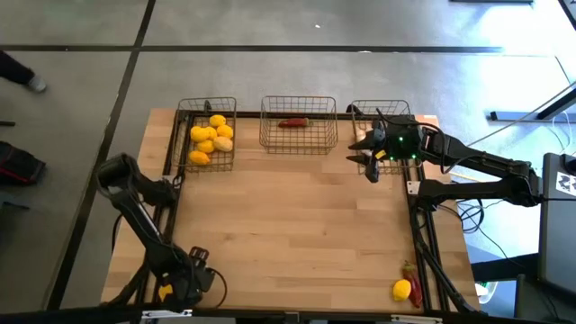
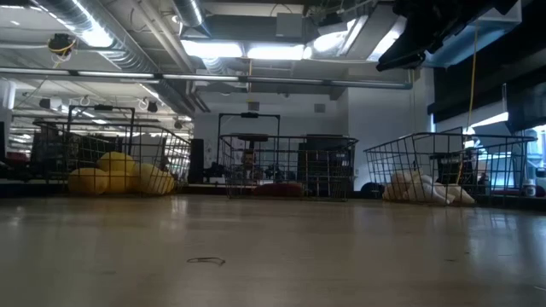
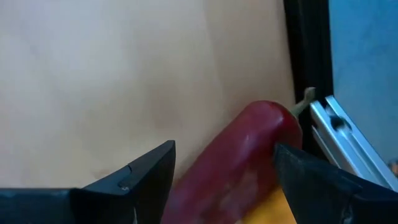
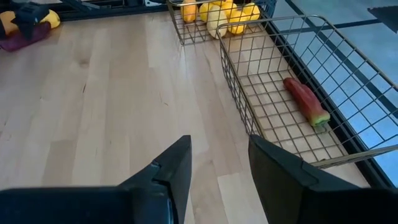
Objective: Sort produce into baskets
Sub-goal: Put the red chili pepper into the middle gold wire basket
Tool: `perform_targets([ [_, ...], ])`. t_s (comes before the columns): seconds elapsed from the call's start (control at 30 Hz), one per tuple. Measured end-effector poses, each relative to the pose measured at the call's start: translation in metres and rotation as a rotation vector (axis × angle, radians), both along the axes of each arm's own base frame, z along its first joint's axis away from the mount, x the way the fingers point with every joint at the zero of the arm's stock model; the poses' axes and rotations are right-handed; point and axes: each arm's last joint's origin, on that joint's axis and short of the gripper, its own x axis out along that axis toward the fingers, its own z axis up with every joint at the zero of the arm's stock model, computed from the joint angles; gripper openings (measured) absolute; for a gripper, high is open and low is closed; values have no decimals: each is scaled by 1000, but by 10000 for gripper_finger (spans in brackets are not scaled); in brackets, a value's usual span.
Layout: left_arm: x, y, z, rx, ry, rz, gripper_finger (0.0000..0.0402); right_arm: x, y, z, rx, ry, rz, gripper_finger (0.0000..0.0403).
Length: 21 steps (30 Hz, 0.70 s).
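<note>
Two grippers: mine, both empty-handed.
Left gripper (image 3: 224,168): my fingers wide, straddling a red chili (image 3: 239,155) at the table's near left corner.
Right gripper (image 4: 217,165): part open, hovering beside the right basket (image 1: 382,112) of garlic (image 2: 418,188).
Left basket (image 1: 184,135): lemons (image 1: 211,138).
Middle basket (image 1: 270,126): one chili (image 1: 292,123).

Red chili (image 3: 245,158) (between claw fingers (image 3: 134,180))

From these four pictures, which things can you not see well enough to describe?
- Left gripper, left wrist view: a red chili lies between its open fingers; contact cannot be judged, and the yellow item beneath is cut off by the frame.
- Right basket, high view: the right gripper and its arm cover the contents.
- Low view: whitish produce too dim to count.
</note>
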Motion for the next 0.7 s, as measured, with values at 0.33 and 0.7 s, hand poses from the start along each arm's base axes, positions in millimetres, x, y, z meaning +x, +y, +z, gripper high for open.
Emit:
perform_targets([
  [0.33, -2, -2, -3, -12, 52, -28, 265, 0, 0, 0, 1, -1, 0, 156],
  [0.7, 29, 19, 0, 35, -12, 167, 265, 0, 0, 0, 16, -5, -9, 156],
])
